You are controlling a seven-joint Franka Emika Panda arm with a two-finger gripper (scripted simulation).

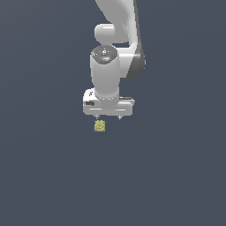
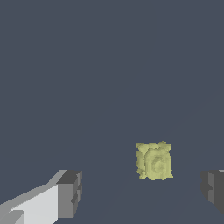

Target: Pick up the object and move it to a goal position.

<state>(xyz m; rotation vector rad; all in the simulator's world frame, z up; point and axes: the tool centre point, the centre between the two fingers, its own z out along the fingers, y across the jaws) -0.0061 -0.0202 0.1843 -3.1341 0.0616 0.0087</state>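
Observation:
The object (image 1: 100, 126) is a small pale yellow-green bumpy blob lying on the dark grey floor. In the exterior view it sits just below my white gripper (image 1: 108, 117), under the fingertip on the exterior view's left. The gripper points straight down, is open and holds nothing. In the wrist view the object (image 2: 154, 160) shows between the two dark fingertips (image 2: 70, 192), nearer one of them and apart from both. The gripper (image 2: 142, 190) hovers above it without touching.
The plain dark grey floor (image 1: 53, 176) extends all around. The white arm (image 1: 117, 35) rises behind the gripper. Nothing else shows.

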